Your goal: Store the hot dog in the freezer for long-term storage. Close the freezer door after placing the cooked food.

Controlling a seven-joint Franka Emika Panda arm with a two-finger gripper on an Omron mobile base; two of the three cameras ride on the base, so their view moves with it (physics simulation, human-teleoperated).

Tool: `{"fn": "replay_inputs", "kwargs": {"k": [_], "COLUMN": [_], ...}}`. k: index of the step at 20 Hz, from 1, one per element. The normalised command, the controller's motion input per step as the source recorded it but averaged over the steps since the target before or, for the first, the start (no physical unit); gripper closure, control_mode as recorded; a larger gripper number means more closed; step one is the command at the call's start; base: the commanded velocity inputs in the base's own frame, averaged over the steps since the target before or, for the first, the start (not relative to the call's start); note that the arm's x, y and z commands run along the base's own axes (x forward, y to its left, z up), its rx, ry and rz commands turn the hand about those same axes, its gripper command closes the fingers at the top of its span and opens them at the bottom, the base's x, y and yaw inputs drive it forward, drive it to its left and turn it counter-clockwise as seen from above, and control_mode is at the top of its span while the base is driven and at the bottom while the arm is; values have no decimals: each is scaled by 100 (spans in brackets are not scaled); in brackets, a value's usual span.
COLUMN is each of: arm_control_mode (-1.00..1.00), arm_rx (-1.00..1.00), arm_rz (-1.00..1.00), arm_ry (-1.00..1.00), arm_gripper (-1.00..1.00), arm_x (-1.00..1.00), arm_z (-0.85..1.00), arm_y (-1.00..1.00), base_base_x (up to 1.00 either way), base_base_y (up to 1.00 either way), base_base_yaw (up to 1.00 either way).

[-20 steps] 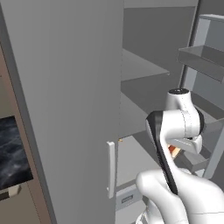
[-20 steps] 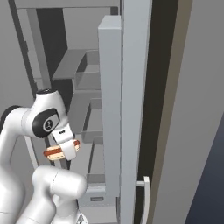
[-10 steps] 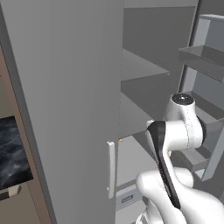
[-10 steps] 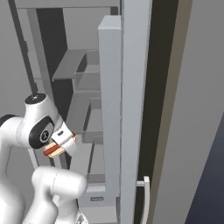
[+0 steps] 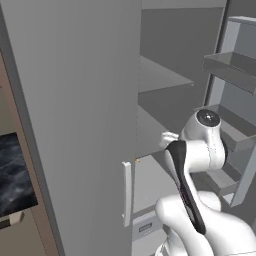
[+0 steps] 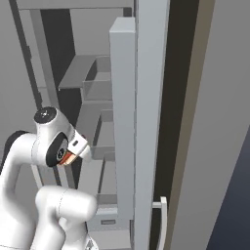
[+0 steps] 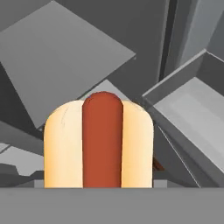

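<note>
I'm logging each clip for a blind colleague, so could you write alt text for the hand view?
A tan bun with a red sausage along its top, the hot dog, sits close to the camera at the bottom centre. Beyond it lie the grey inner shelves of the open freezer, with a grey bin of the freezer door to the right.

Your left base view sits behind the arm, looking right into the open freezer point(image 5: 165, 85), your right base view faces its shelves from the other side, your hand view presses close over the hot dog point(image 7: 99, 142).
</note>
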Motion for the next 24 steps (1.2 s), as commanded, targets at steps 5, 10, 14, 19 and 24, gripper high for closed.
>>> {"fn": "replay_inputs", "kwargs": {"k": [5,10,14,19,24], "arm_control_mode": [-100,-100,-100,-100,-100], "arm_rx": [14,18,12,3,0], "arm_rz": [0,-4,-2,-3,0], "arm_ry": [0,2,0,0,0], "arm_gripper": [100,100,100,100,100], "arm_x": [45,61,46,34,20], "arm_z": [-7,-1,0,0,-4], "arm_y": [-2,0,0,5,9], "base_base_x": [0,0,0,0,0], "base_base_y": [0,0,0,0,0], "base_base_yaw": [0,0,0,0,0]}}
